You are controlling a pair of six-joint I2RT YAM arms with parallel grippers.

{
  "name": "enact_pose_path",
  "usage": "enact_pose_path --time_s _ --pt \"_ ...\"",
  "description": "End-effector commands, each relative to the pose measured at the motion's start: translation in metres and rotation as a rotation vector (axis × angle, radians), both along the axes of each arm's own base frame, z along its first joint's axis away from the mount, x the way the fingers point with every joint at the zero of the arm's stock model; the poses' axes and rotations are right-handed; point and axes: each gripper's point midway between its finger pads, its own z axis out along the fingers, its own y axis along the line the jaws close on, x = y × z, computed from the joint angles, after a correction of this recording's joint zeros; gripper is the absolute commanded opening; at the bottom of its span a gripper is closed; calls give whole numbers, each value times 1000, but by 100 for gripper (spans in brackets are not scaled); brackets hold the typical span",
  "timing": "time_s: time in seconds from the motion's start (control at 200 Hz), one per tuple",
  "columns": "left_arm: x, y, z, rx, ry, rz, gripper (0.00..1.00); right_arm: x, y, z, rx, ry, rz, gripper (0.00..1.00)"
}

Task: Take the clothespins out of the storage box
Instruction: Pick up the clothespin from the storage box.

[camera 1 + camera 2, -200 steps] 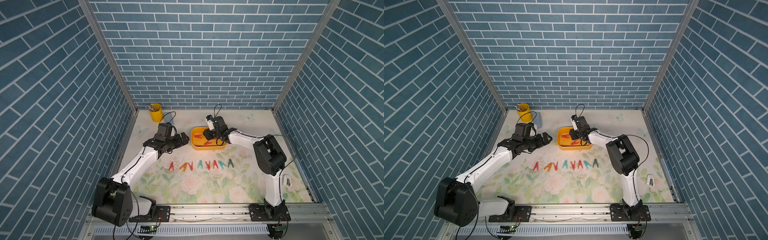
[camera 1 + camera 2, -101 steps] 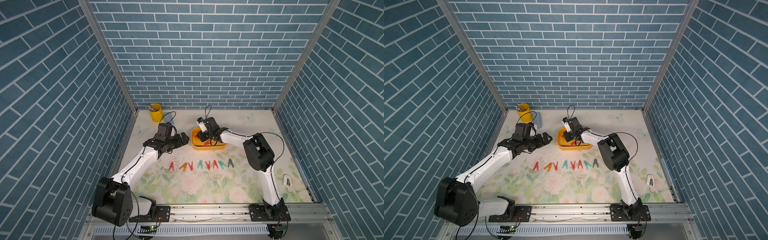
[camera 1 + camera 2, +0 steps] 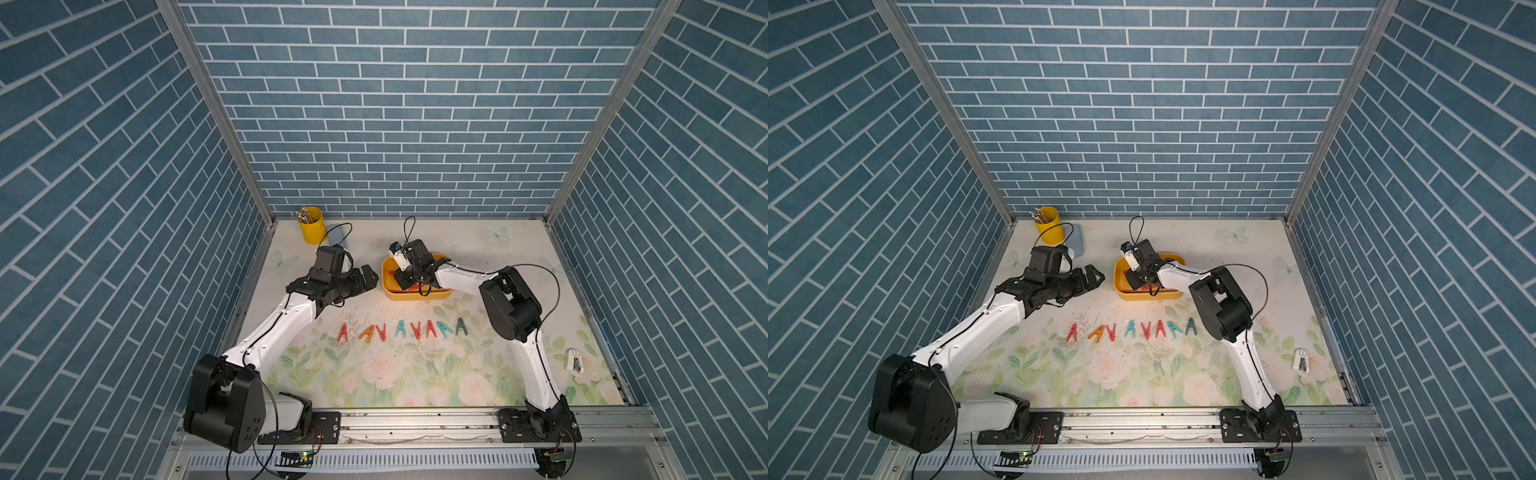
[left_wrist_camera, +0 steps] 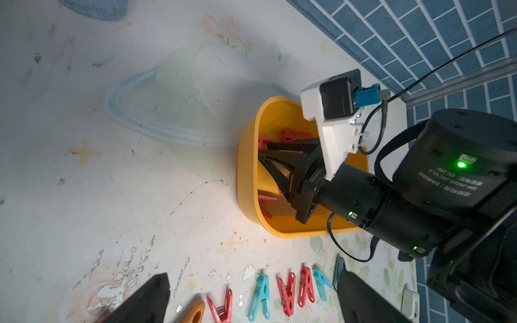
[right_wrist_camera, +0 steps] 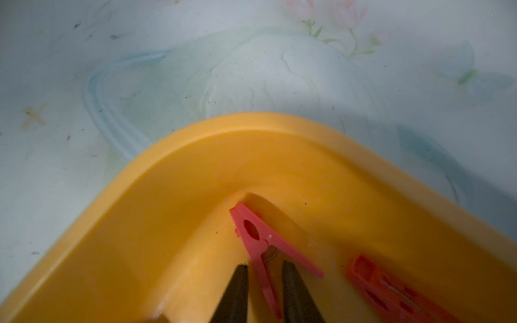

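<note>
Right gripper [image 5: 265, 266] is down in the storage box [image 5: 195, 167] near its left end, jaws narrowed around one leg of a red clothespin [image 5: 258, 235], not visibly clamped. Several red ones lie inside; eight clothespins [image 3: 401, 328] line mid-bench. Left gripper [image 3: 371, 279] hangs beside the box, wide open and empty.

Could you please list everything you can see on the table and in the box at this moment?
Storage box: one, yellow, mid-table.
Clothespins on the table: eight; four red, three teal-blue, one orange; a row in front of the box.
Clothespins in the box: at least three, red; others may be hidden.
Pencil cup: one, yellow, far left corner.
Flat pad: one, blue-grey, beside the cup.
Small device: one, white, near the table's right edge.
Left gripper: one, black, open, beside the box.
Right gripper: one, black, inside the box, fingers flanking a leg of one red clothespin.
</note>
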Motion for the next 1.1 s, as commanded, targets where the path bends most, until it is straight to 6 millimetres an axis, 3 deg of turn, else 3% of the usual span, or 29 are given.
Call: enact_pose_path --time_s 0.0,0.285,0.365,0.385,0.5,0.87,1.09 --pt "2 -1 9 10 -22 -8 100 -2 0 -10 -40 2 14 16" --pt "1 -3 9 -5 -26 -17 100 -7 -3 11 -19 -33 10 0" --pt "2 -4 11 -12 -34 -19 100 -11 -5 13 -14 -32 6 0" --pt "2 -5 12 -13 -34 -21 100 -11 -4 30 8 -53 4 0" --pt "3 -5 15 -12 -47 -15 99 -18 -8 48 40 -68 -8 0" --pt "-2 -36 23 -31 -74 -97 100 -46 -47 99 125 -97 -129 0" --pt "-5 -63 29 -30 -92 -169 100 -76 -90 107 141 -84 -237 0"
